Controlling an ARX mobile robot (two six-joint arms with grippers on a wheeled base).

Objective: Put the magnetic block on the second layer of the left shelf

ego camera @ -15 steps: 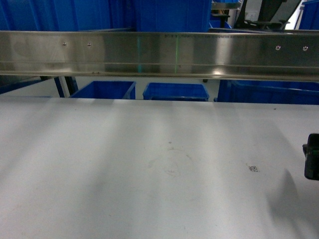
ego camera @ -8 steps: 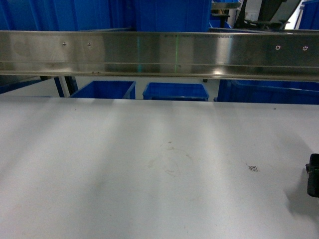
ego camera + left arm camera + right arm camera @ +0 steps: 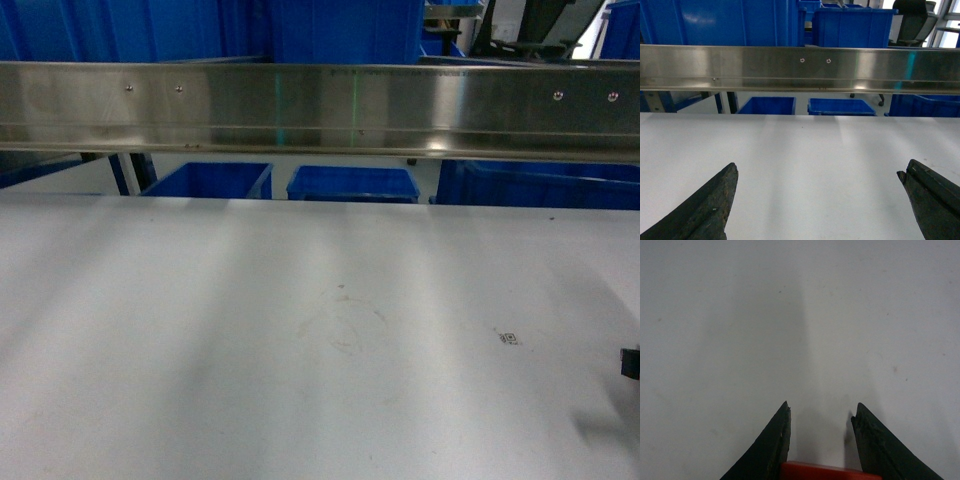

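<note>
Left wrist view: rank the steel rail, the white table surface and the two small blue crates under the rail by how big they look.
1. White table surface
2. Steel rail
3. Two small blue crates, left and right: these look alike, so no ranking between them. They also sit farther off, so true size is unsure.

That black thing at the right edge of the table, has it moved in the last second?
Yes. The right gripper has slid down and rightward, away from the small mark on the white table, nearly out of the head view.
</note>
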